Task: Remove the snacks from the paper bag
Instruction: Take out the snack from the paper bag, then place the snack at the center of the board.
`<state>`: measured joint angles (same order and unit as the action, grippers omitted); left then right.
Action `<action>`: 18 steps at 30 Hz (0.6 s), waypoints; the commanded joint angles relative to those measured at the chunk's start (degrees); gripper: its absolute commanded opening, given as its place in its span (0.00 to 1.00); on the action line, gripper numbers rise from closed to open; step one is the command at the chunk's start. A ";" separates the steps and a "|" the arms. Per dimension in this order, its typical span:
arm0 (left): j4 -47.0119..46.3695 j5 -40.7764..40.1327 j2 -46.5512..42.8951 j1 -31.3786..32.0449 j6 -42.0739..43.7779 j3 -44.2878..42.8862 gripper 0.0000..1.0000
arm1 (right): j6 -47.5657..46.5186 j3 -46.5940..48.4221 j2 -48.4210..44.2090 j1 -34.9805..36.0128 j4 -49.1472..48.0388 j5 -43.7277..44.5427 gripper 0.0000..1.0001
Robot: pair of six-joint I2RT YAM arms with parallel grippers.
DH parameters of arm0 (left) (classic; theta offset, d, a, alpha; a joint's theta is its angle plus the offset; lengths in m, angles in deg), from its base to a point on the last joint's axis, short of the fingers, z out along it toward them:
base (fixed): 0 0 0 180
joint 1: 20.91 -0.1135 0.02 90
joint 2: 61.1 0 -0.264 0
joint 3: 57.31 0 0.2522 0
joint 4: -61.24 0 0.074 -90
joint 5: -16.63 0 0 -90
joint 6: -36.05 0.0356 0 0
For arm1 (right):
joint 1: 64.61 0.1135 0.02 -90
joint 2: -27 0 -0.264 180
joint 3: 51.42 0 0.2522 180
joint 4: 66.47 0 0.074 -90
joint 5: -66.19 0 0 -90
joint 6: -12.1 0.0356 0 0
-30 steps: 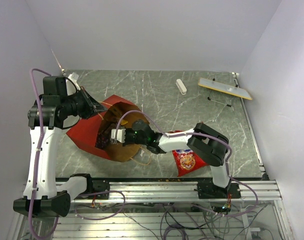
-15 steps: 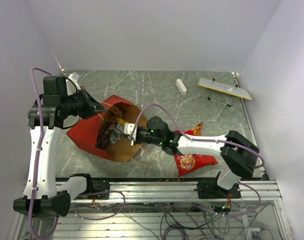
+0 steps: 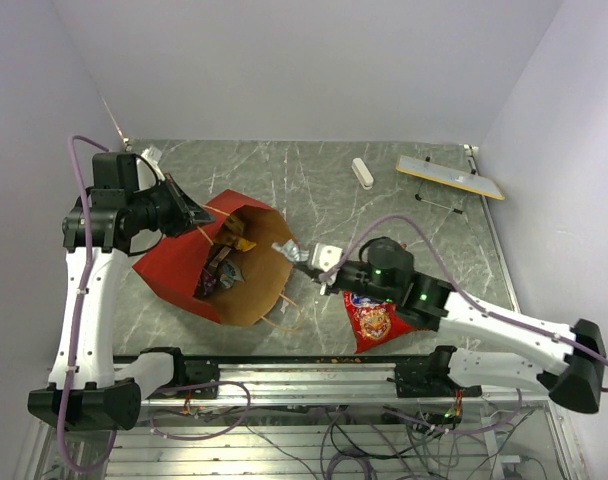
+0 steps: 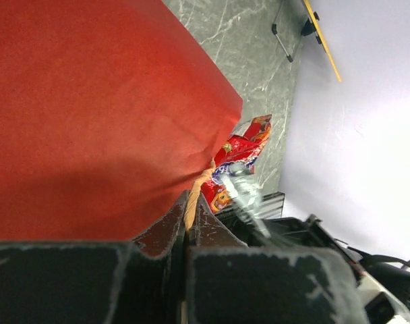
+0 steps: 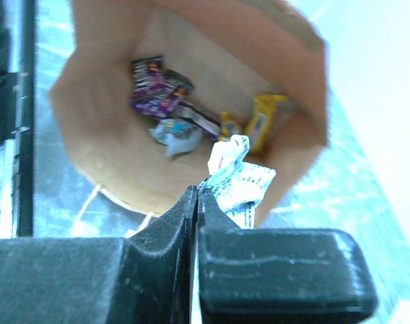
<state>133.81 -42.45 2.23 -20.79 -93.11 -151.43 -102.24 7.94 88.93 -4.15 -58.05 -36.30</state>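
The red paper bag [image 3: 174, 268] lies on its side, its brown mouth open toward the right. My left gripper [image 3: 191, 216] is shut on its tan twisted handle [image 4: 193, 200] at the bag's upper rim. My right gripper [image 3: 304, 260] is just outside the bag's mouth, shut on a silver wrapped candy bar [image 3: 285, 249], which also shows in the right wrist view [image 5: 244, 183]. Purple [image 5: 159, 88], yellow [image 5: 262, 120] and silver [image 5: 174, 134] bars lie inside the bag. The red chip bag [image 3: 376, 322] lies on the table under my right arm.
A small white oblong block [image 3: 362, 172] and a long grey strip with a yellow edge [image 3: 450, 177] lie at the back right, with a thin black rod [image 3: 439, 205] in front of the strip. The bag's second handle [image 3: 287, 312] lies by the metal rail [image 3: 314, 375] at the near edge.
My right gripper has pulled back out of the bag to the right, carrying the silver bar. The right arm has risen. The bag's mouth has stayed about as wide.
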 commanded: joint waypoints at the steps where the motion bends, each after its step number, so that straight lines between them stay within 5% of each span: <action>1: -2.57 0.72 -0.93 0.19 0.47 1.42 0.07 | 5.12 -2.22 -6.15 -1.21 6.34 18.27 0.00; 8: -1.68 0.82 -1.78 0.16 0.01 0.83 0.07 | 14.15 -5.65 -8.44 -9.09 6.58 36.60 0.00; 18: 1.04 0.45 -4.70 0.14 -1.34 0.54 0.07 | 6.08 -8.23 6.45 -34.14 -8.00 12.65 0.00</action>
<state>133.79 -42.30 -0.61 -20.79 -93.72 -150.18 -92.75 -0.30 89.20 -30.66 -58.45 -11.98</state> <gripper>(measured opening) 0.077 0.007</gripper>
